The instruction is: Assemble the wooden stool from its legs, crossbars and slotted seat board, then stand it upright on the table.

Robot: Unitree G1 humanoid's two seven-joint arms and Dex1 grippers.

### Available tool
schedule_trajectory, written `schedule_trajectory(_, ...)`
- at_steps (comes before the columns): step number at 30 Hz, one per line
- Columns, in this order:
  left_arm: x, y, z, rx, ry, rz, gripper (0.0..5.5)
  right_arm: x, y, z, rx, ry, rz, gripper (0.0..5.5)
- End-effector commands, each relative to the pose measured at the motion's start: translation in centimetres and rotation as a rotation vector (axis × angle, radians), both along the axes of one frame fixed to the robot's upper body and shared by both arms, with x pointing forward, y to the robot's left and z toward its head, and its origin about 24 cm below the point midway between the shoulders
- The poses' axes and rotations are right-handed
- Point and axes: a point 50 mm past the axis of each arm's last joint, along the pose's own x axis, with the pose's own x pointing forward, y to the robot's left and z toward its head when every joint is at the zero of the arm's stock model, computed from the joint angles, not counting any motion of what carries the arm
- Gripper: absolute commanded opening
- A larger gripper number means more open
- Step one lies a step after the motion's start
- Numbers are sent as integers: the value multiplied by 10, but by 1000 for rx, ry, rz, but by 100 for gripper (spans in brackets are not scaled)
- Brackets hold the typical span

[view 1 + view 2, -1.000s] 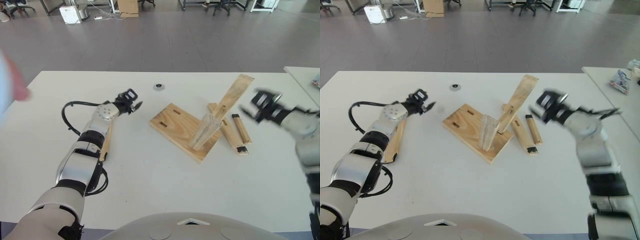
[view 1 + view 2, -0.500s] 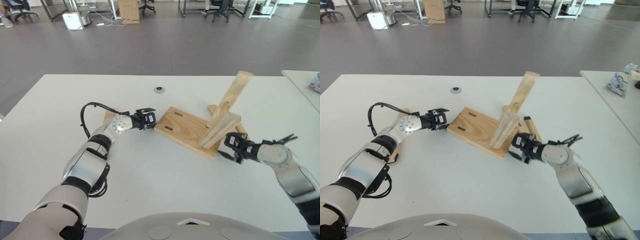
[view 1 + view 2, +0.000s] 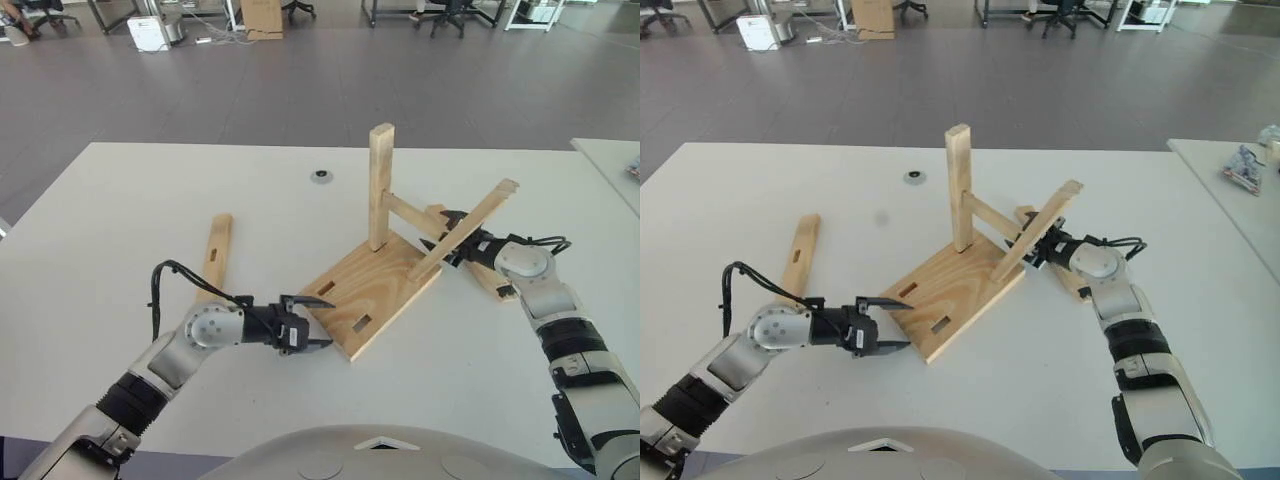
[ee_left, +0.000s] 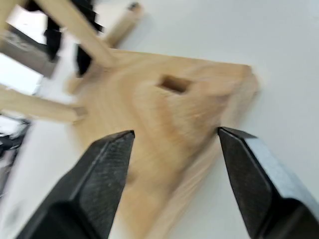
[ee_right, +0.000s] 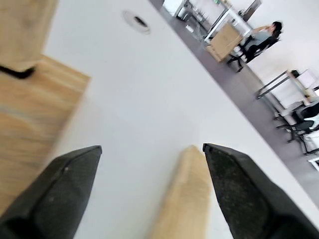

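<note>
Pine, pale and square-cut: the slotted seat board (image 3: 375,285) lies flat on the smooth white table (image 3: 120,200). An upright leg (image 3: 379,185) stands at the board's far corner. A thin crossbar (image 3: 410,212) ties it to a leaning leg (image 3: 470,222) that tilts out past the board's right edge. Your left pincer (image 3: 310,322) is spread wide astride the board's near corner. Your right pincer (image 3: 447,240) is also apart, with a leg lying flat on the table between its fingers, unclamped. A loose leg (image 3: 213,256) lies well left of the board, with wide tabletop between them.
</note>
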Motion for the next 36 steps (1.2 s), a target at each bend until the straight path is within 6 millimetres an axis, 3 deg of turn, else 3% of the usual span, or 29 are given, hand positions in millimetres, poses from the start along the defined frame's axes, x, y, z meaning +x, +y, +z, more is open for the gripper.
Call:
schedule_trajectory(1, 31, 17, 79, -97, -132, 48, 310, -27, -40, -1, -80, 16, -73, 381)
schedule_trajectory(3, 49, 32, 118, -136, -136, 131, 310, -46, -49, -4, -91, 54, -79, 381)
schedule_trajectory(4, 58, 44, 118, -94, -131, 194, 310, -58, -44, -4, -58, 90, -44, 381)
schedule_trajectory(5, 66, 53, 106, -19, -138, 236, 310, -71, -34, -2, -8, 105, 25, 381)
schedule_trajectory(6, 70, 56, 85, 47, -96, 235, 310, -86, -25, 2, 66, 118, 60, 381)
schedule_trajectory(8, 71, 54, 23, 211, -5, 199, 310, -107, -9, 4, 142, 147, 128, 381)
schedule_trajectory(11, 53, 41, -43, 336, 101, 74, 310, -116, 13, -6, 172, 194, 170, 381)
schedule_trajectory(13, 36, 21, -55, 246, 152, -9, 310, -104, 13, -6, 143, 127, 112, 381)
schedule_trajectory(17, 6, -3, -54, 166, 161, -133, 310, -80, 18, -16, 40, 76, 78, 381)
schedule_trajectory(21, 1, -3, -46, 152, 165, -122, 310, -56, 34, -22, 35, 53, 126, 381)
schedule_trajectory(26, 0, 9, -49, 169, 169, -51, 310, -50, 36, -26, 32, 44, 136, 381)
schedule_trajectory(29, 1, 18, -46, 182, 146, -21, 310, -42, 16, -19, 32, 30, 28, 381)
schedule_trajectory(34, 15, 34, -35, 124, 127, 126, 310, -3, -42, 31, 191, -165, -364, 381)
schedule_trajectory(36, 14, 30, -32, 97, 138, 138, 310, 0, -65, 29, 60, -163, -462, 381)
